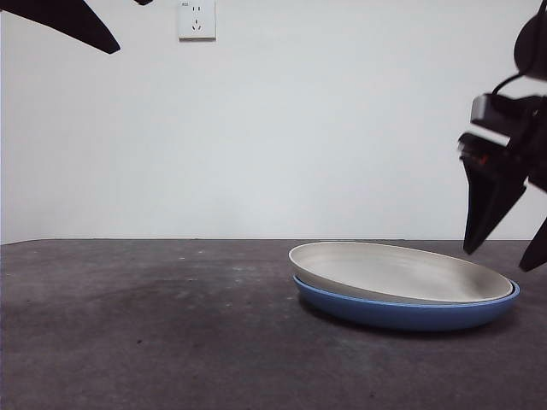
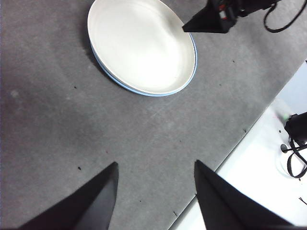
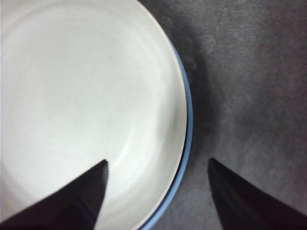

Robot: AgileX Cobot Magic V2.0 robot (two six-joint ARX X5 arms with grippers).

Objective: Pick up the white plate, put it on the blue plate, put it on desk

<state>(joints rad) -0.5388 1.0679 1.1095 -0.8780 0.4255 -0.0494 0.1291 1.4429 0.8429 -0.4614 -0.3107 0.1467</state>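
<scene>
White plate [image 1: 402, 272] sat nested in the blue plate [image 1: 406, 313], slightly tilted, both on the desk [image 1: 145, 325] toward the right side of the front view. Stack step looked done; the lift back to the desk was judged still to come. Right gripper [image 3: 156, 165] hovered above the plates' rim, jaws spread and empty: one jaw over the white plate's inside, the other over bare desk, rim lying between them. Height above the rim was hard to read from the wrist view, probably not touching. Left gripper [image 2: 156, 165] waited well apart, jaws released, nothing held.

Handling judgement: the plate looked stiff, fairly light, likely ceramic or similar, so breakable if dropped. Matte finish should grip better than the glossy blue. Best hold was a pinch on the near rim, taking care not to catch the blue rim just below it.
</scene>
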